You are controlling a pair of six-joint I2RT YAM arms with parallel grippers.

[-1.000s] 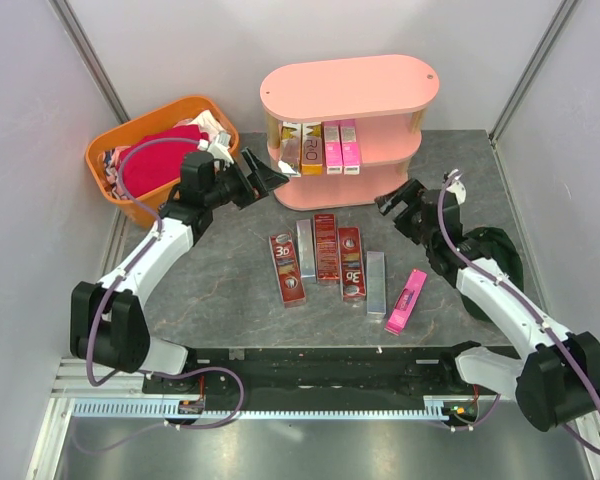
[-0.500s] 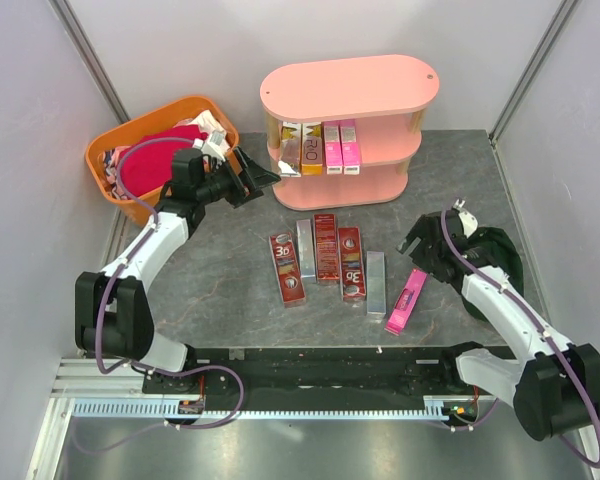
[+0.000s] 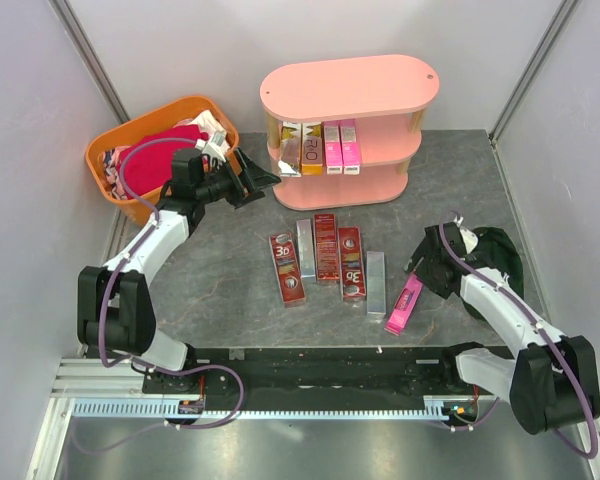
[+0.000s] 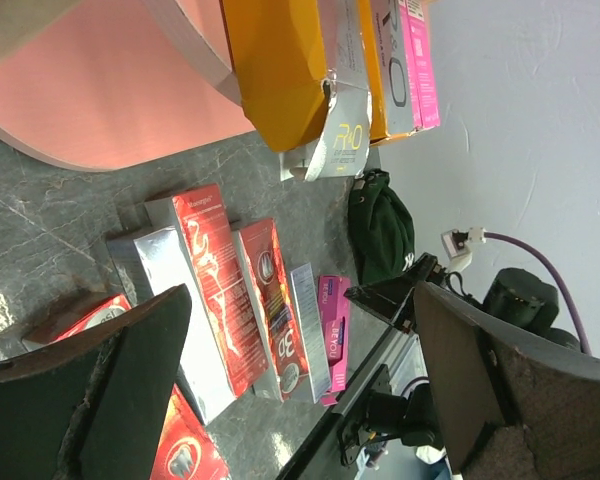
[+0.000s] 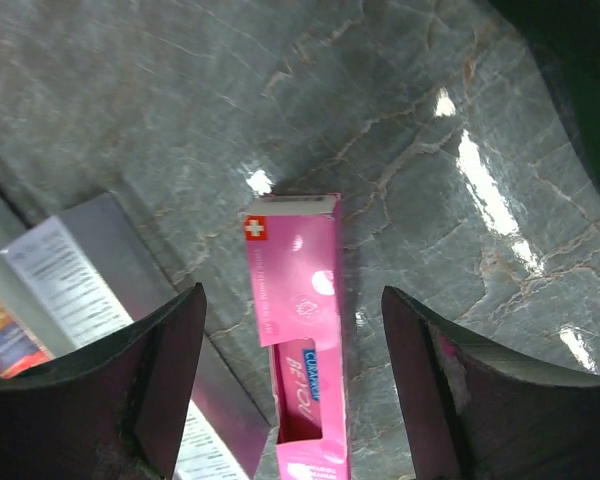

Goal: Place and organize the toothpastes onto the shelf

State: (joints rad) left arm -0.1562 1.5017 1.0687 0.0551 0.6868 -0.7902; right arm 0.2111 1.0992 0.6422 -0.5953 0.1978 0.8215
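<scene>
**Right arm lined up on the stray pink carton, pick not yet made**

Top view: the shelf [image 3: 350, 88] stands at the back of the table [image 3: 210, 290]. Its middle tier holds four cartons lying flat: white-gold, yellow and two pink. No carton is seen on the top or bottom tier. A row of cartons [image 3: 325, 262], red and silver, lies flat mid-table. The pink carton [image 3: 405, 303] lies apart, right of that row. The right pincer [image 3: 418, 268] sits low at its far end. The left pincer [image 3: 263, 180] hovers by the shelf's left side, released and empty. The orange basket [image 3: 100, 160] holds a red cloth [image 3: 165, 150] and other fabric.

Left wrist view: jaws spread wide, nothing between them. Shelf cartons and the table row show beyond.

Right wrist view: fingers [image 5: 160, 380] straddle the pink carton with gaps on both sides, so spread and not grasping.

Step in hand looks like the pick of the pink carton. Next move: lower, clench across its narrow sides, lift, and carry it to the middle tier beside the pinks. The silver carton [image 5: 90, 270] lies near one finger and could snag.
</scene>
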